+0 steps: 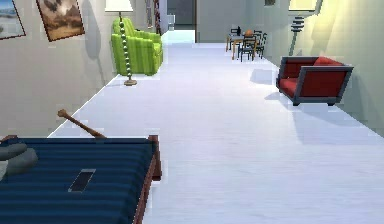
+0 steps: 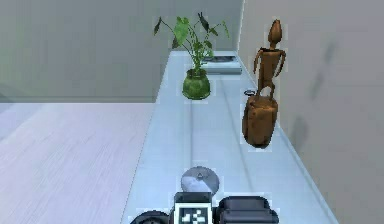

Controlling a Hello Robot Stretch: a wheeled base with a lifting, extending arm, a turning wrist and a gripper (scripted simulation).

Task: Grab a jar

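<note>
Gripper (image 2: 152, 216), dark and blocky, sits at the arm side view's bottom edge, just beside a white square marker with black marks (image 2: 197, 213). Its thin fingers cannot be made out against the body, so I cannot tell how they stand or whether the gripper holds anything. A long pale countertop (image 2: 170, 140) runs away beneath it along a grey wall.

Just beyond the fingers' end, on that top, rests a small grey round thing with a domed top (image 2: 200, 180). It may be the jar, but it is too small to be sure, and I cannot tell whether the fingers touch it. Farther out from the fingers, toward the view's right, a brown carved wooden statue of a slim figure on a rounded base (image 2: 264, 95) stands upright. Farther still from the fingers is a leafy green plant in a round green glass pot (image 2: 196, 84). A flat pale slab with a dark patch on top lies just behind it.

In the forward view, a bed with a dark blue striped cover (image 1: 110, 160) fills the lower left. A brown wooden bat (image 1: 80, 124) lies at its far edge, and a small flat dark rectangle (image 1: 82, 180) and a grey pillow (image 1: 15, 160) lie on it. Across the pale floor are a bright green armchair (image 1: 138, 50) on the left, a red armchair with a dark frame (image 1: 313, 78) on the right, and a light wood dining table with chairs (image 1: 247, 42) at the far end.
</note>
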